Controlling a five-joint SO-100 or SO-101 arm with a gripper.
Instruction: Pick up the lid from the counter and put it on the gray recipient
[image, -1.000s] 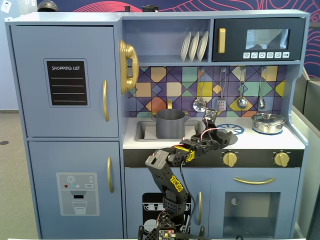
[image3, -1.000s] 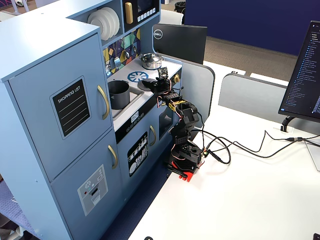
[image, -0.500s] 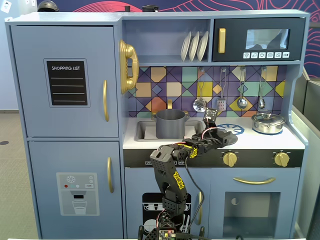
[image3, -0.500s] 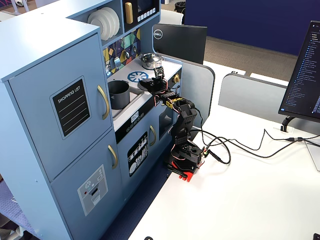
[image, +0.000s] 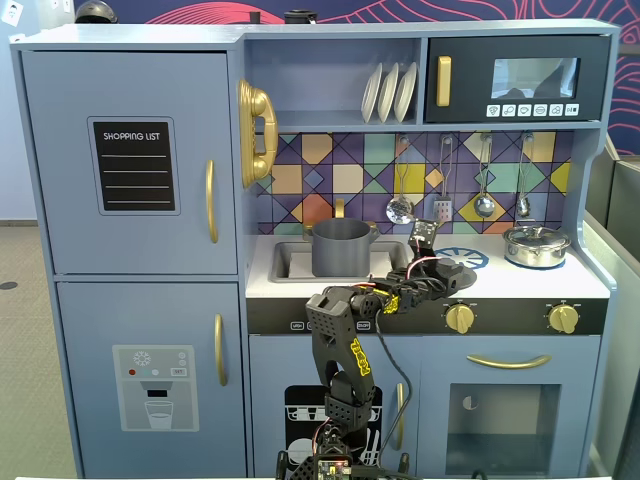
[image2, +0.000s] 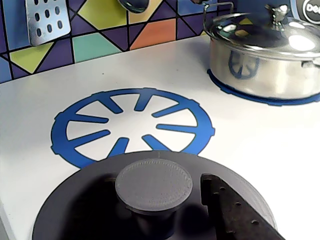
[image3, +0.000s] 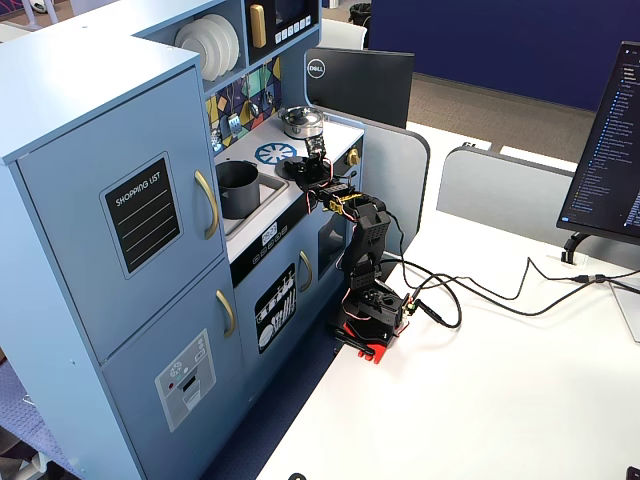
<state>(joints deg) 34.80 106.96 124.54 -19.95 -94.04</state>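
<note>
The dark-gray lid lies flat on the white counter, its far edge overlapping the blue burner ring. Its round knob sits between my jaws. My gripper is low over the lid and open: one black finger stands right of the knob with a gap, and the other finger is hidden in shadow on the left. The tall gray pot stands uncovered in the sink, left of the lid in a fixed view. From the side it shows too, with the lid beyond it.
A shiny silver pot with its own lid stands on the far right burner and also shows in a fixed view. Utensils hang on the tiled back wall. The arm reaches up from the table in front of the toy kitchen.
</note>
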